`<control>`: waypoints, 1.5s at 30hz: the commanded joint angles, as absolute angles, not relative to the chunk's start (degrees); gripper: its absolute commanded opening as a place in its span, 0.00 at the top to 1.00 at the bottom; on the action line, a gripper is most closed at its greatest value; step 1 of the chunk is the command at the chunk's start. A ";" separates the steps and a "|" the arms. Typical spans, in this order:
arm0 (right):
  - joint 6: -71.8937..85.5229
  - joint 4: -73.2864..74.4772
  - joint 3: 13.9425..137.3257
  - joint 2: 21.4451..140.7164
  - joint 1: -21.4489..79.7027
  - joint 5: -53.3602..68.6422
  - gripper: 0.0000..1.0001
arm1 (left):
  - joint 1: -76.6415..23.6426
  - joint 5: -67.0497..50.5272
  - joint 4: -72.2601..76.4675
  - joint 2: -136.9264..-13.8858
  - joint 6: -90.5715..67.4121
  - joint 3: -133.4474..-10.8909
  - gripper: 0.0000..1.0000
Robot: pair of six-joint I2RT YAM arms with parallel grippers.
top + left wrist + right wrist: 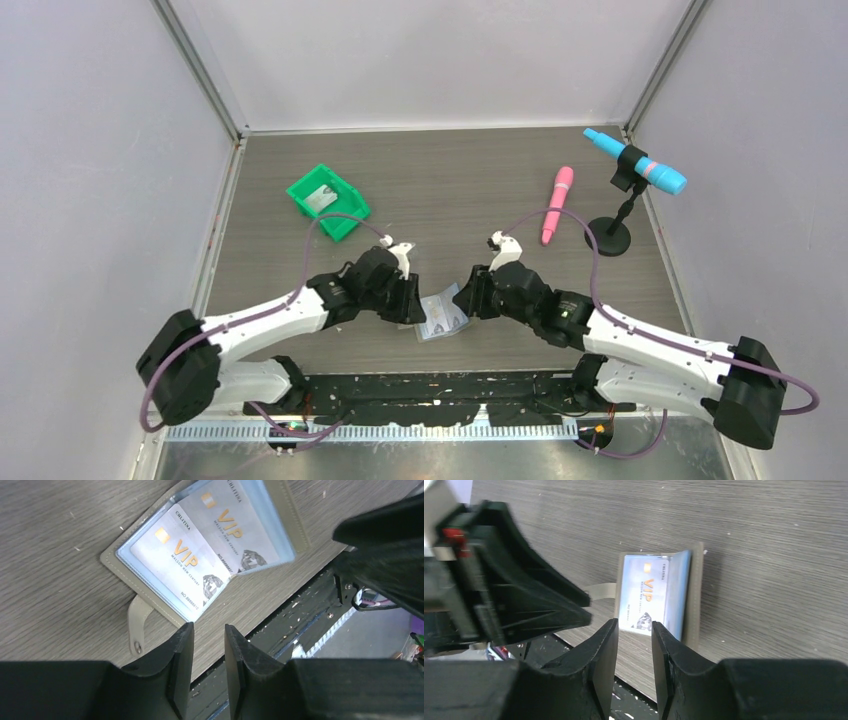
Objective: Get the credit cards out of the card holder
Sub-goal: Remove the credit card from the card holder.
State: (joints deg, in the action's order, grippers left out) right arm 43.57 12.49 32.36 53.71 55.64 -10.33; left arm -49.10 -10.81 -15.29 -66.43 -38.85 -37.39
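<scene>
The card holder (441, 318) lies open on the table (450, 170) with one cover tilted up, close to the near edge, right between the two arms when you look from above. The left hand (408, 303) sits at its left side and the right hand (474, 298) at its right, both low and crowding it, so from up there I can't tell if either one touches it. Further back there's a green bin (328, 200) with something grey in it, a pink pen-like thing (556, 205), and a blue mic-shaped thing on a black stand (635, 162), all well apart from the holder. In the left wrist view the card holder (144, 587) shows a greyish border and a clear pocket, and the credit cards (185, 560) are both inside, side by side, pale with gold "VIP" print. Its little tab (136, 625) pokes out toward the left hand (209, 630), whose jaws stand at a narrow gap with nothing in them, hanging just off the holder's edge. In the right wrist view the card holder (696, 595) is seen more side-on, one card face (644, 597) showing in its pocket. The right hand (635, 625) is also only narrowly parted and empty, tips right at the card's near end.
</scene>
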 commanded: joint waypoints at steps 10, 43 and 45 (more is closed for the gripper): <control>41.11 3.46 34.43 64.06 55.10 -7.60 0.63 | -48.87 -16.69 -2.22 -77.02 -42.73 -37.09 0.70; 45.31 -11.02 27.76 74.48 50.80 1.79 0.65 | -48.87 -8.63 -2.12 -79.26 -40.39 -30.98 0.84; 45.73 -12.14 27.51 75.58 50.76 1.99 0.65 | -48.87 -8.53 -2.19 -79.08 -40.27 -30.81 0.84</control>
